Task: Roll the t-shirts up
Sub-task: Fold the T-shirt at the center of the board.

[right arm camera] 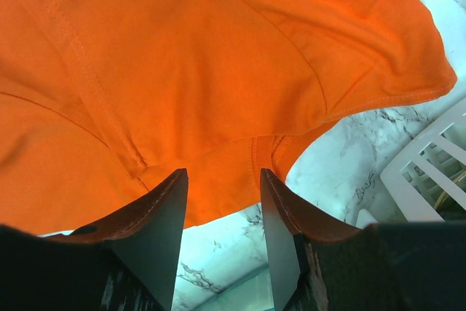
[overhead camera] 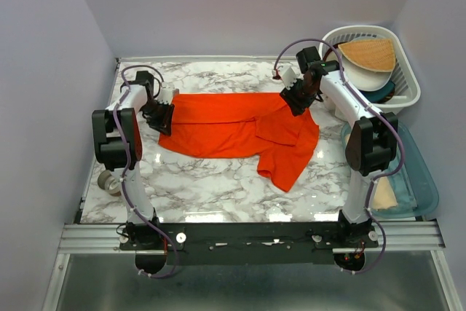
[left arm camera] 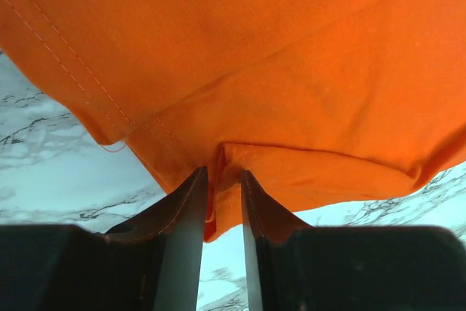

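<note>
A marble-patterned table [overhead camera: 218, 187], closed in by pale lilac walls [overhead camera: 44, 71], carries the t-shirt [overhead camera: 233, 130]. The t-shirt lies across the middle of the table as a wide band, with one flap trailing toward the near right. The left gripper [overhead camera: 162, 118] is at the left edge of the t-shirt, and the right gripper [overhead camera: 297, 101] is on its far edge, toward the right end. In the top view both grippers cover their own fingertips, so jaw state cannot be read there. The left wrist view shows the dark fingers [left arm camera: 186, 238] drawn close together, closing around a small raised fold at the hemmed edge, with bare marble below and to either side. The right wrist view shows the fingers [right arm camera: 164, 231] set well apart, with the t-shirt edge lying loose between the tips and not pinched. Both wrist views cut the t-shirt off at the frame, so its outline is readable only from above. A white basket [overhead camera: 408, 85] stands at the far right corner and its slatted wall enters the right wrist view. The top view shows a blue-green tub [overhead camera: 426, 180] at the right, partly hidden by the right arm, and a tape roll [overhead camera: 109, 182] at the left edge
</note>
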`<action>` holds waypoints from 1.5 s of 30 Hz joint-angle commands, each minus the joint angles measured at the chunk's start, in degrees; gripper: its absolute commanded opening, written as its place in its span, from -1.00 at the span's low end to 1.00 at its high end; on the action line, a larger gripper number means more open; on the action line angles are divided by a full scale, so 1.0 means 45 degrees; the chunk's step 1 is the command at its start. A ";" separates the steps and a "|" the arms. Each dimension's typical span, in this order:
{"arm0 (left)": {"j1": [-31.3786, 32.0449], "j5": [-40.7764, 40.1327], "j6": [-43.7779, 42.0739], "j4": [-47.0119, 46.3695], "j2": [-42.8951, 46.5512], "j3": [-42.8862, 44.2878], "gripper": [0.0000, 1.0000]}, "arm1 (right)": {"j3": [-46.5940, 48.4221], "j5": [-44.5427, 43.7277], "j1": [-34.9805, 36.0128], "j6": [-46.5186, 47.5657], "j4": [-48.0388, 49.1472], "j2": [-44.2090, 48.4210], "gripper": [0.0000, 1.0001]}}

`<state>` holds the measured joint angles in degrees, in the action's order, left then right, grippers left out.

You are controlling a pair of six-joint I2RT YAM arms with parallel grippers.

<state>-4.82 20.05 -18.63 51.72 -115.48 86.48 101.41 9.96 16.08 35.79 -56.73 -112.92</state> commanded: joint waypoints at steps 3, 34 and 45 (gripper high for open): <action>-0.0062 0.0407 -0.0175 0.0457 -0.0100 0.0197 -0.39 | -0.0151 0.0112 0.0080 0.0015 -0.0343 -0.0003 0.06; -0.0530 -0.0335 0.0371 0.0128 0.3670 -0.4431 -1.00 | -0.7347 0.3837 0.0490 0.5726 0.0300 0.5246 -0.04; -0.0570 -0.0979 0.0606 -0.0420 0.3300 -0.4082 -0.99 | -1.2820 0.4897 0.1915 1.2003 0.1511 0.9447 0.04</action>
<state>-7.03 17.85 -16.45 51.13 -100.95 65.84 51.31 28.71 22.96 75.40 -52.84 -74.78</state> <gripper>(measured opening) 0.007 0.510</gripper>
